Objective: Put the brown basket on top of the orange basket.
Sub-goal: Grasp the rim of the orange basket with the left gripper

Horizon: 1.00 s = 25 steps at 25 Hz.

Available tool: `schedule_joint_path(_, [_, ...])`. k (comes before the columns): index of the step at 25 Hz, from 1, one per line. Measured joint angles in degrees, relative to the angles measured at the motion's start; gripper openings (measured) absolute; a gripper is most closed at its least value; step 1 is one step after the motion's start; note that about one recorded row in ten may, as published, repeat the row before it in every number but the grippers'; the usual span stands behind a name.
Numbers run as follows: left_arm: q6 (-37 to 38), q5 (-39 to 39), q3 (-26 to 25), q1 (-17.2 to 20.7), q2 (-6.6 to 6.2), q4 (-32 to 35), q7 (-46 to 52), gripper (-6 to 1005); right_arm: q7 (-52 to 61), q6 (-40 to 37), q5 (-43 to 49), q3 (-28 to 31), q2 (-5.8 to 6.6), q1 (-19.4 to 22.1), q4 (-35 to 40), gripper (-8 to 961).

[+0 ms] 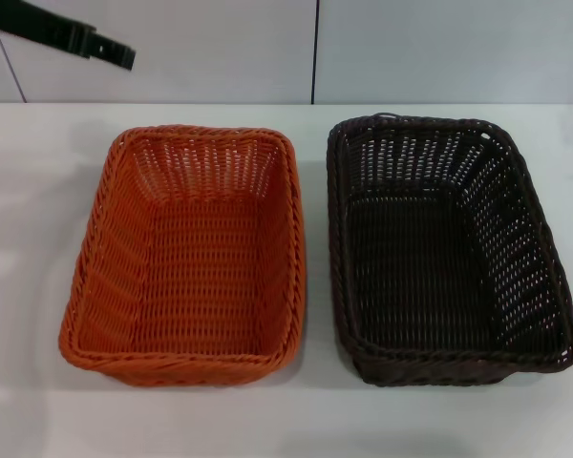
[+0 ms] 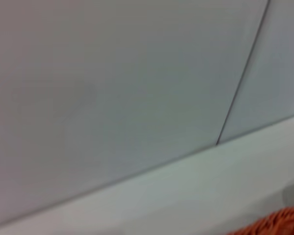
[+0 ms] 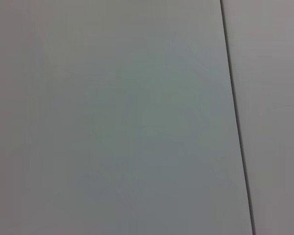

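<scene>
Side by side on a white tabletop (image 1: 38, 286), near each other but apart: the rectangular bright orange woven basket (image 1: 193, 256) with braided rim on the robot's left, the rectangular dark brown, almost black woven basket (image 1: 444, 250) with open-weave sloping sides on the right. Both upright, both empty, long sides roughly parallel, the brown one turned slightly askew. Nothing stacked yet; by the look of it, the task not begun. High at the far left of the head view, a black arm part (image 1: 62, 34) raised above the table and well away from either basket, presumably the left arm; cannot tell whether that gripper is released or clenched. Right gripper nowhere in sight; right wrist view filled by pale wall panels (image 3: 112, 122) and a dark seam only. Left wrist view much the same, with a sliver of orange weave at one corner. For the step in hand, likely a reach for the orange basket: best taken at the braided rim, jaws straddling one wall, near the middle of a side so the load hangs level. Then a lift of the brown basket clear of the orange rim, a carry across, and a squaring of the two outlines before lowering, so the sloping sides nest instead of catching corner on rim.
</scene>
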<state>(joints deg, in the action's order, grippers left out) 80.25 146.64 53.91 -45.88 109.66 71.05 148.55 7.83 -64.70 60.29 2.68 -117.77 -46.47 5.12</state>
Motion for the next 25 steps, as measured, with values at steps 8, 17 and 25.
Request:
schedule_joint_path(8, [7.16, 5.72, -0.66, -0.38, 2.65, 2.72, 6.96, 818, 0.00, -1.31, 0.00, -0.12, -0.07, 0.08, 0.16, 588])
schedule_joint_path(17, [7.98, 9.62, -0.67, 3.61, 7.22, 2.81, 8.07, 815, 0.00, -2.20, 0.41, -0.24, -0.36, -0.17, -0.10, 588])
schedule_joint_path(25, [6.32, 10.04, -0.96, 6.16, 7.81, 2.30, 8.32, 812, 0.00, -2.28, 0.54, -0.31, -0.53, -0.09, -0.53, 588])
